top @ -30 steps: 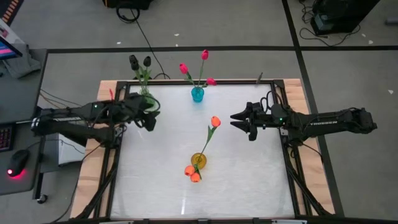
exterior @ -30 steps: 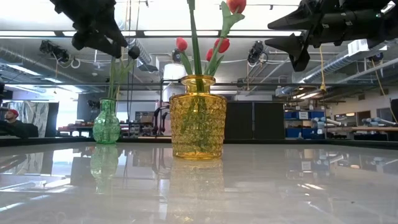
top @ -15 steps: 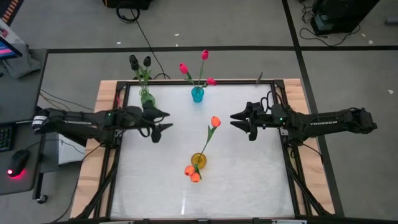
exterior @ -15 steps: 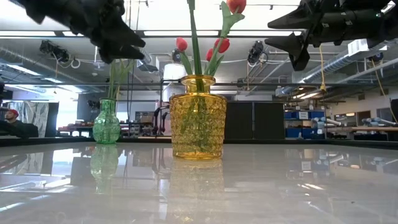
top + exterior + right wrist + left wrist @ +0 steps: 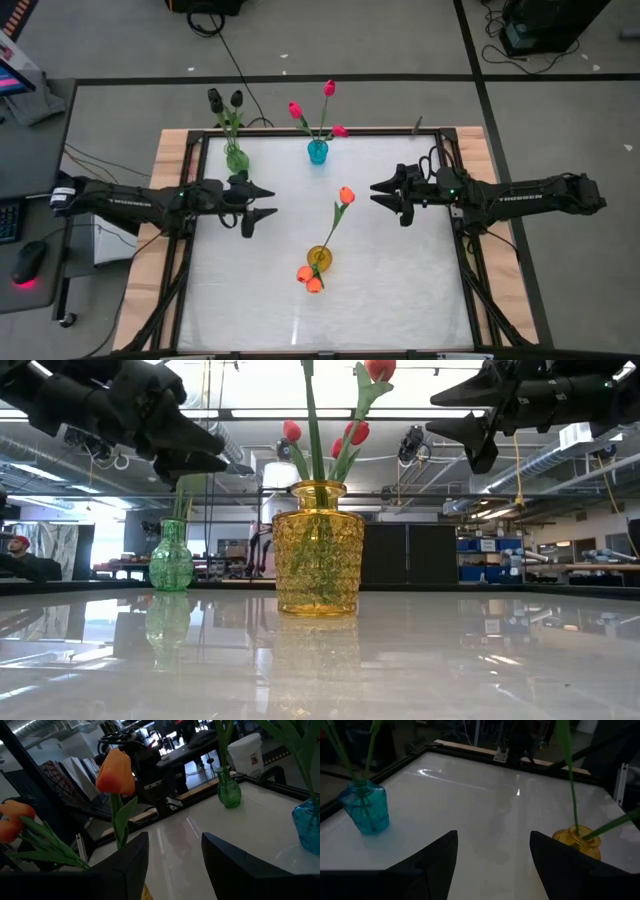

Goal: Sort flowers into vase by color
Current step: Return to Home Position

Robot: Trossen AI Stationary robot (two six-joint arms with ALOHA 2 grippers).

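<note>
At lower centre, the orange tulips [image 5: 310, 277] stand in the yellow textured glass vase [image 5: 318, 258]. Above it my left pincer [image 5: 268, 201] and right pincer [image 5: 373, 194] hang spread and empty, as I judge the sorting finished. At the upper edge the pink-red tulips [image 5: 329, 89] fill the blue glass vase [image 5: 317, 151], the black tulips [image 5: 215, 98] the green glass vase [image 5: 237, 158].

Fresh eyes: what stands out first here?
Three vases of tulips: an amber textured glass vase holding orange tulips at centre, a small blue glass vase with pink-red tulips at the far edge, a green glass vase with black tulips far left. The left gripper and right gripper hover open, facing each other above the white table.
</note>
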